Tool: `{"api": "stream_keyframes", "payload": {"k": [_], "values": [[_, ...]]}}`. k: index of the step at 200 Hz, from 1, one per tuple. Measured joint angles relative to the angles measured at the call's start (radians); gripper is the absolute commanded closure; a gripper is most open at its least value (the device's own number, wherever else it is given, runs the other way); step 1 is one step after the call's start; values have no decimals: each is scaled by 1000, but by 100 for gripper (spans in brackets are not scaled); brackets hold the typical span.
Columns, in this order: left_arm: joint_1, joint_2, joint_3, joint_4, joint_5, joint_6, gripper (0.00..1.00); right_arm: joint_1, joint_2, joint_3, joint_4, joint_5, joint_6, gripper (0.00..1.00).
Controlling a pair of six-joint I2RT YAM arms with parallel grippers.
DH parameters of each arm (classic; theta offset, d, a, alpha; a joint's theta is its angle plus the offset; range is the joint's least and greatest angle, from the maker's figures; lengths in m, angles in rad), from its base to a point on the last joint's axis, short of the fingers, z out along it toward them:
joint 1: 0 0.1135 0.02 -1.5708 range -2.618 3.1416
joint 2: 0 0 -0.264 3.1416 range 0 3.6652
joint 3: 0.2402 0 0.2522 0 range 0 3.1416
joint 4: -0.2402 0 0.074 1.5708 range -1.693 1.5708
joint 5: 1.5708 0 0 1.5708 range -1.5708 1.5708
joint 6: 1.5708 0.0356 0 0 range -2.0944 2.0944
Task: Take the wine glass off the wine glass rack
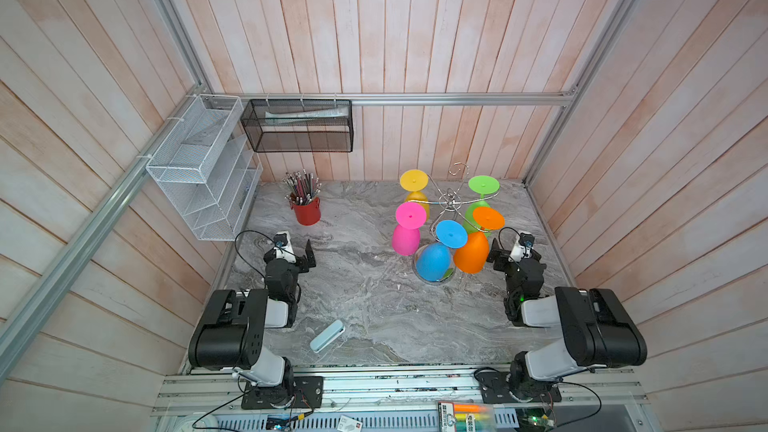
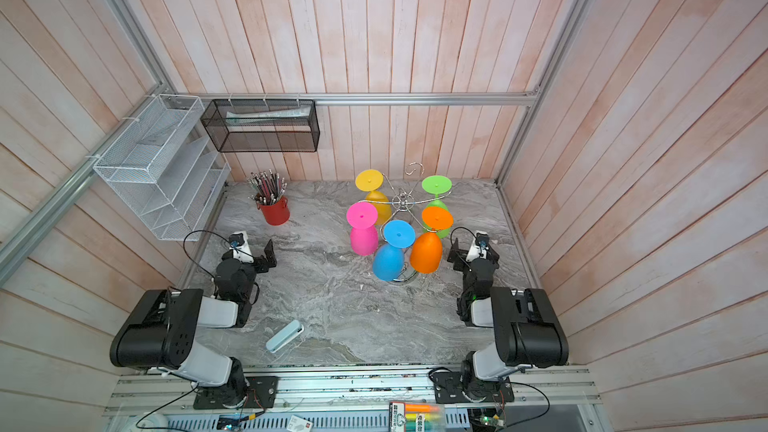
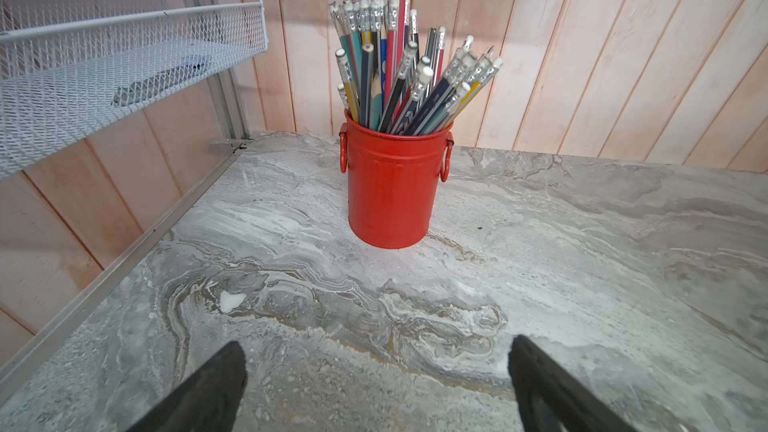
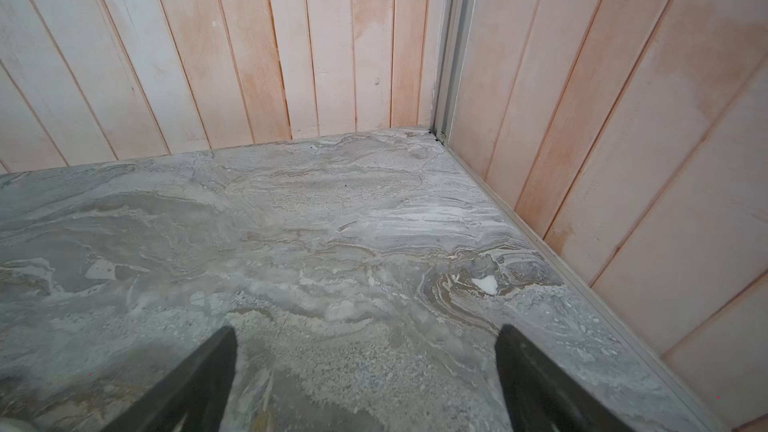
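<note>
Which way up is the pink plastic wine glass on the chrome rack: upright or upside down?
Upside down: in both top views the pink plastic wine glass shows its flat foot uppermost, with the bowl below.

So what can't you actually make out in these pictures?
Wine glass rack: in both top views the blue glass and orange glass hide its stem and most of its base.
How each glass hangs: its own round foot covers that.
Paper in the black mesh basket: print too small.
Dark thing on the white mesh shelf, left wrist view: blurred behind mesh.
Wrist views: neither shows the rack.
</note>
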Motion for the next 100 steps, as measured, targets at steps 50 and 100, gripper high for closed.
{"api": "stream_keyframes", "payload": {"k": [50, 100], "values": [[0, 0, 0, 0, 0, 0, 0, 0, 0, 0, 0, -3, 0, 2], [0, 0, 0, 0, 0, 0, 0, 0, 0, 0, 0, -8, 0, 2]]}}
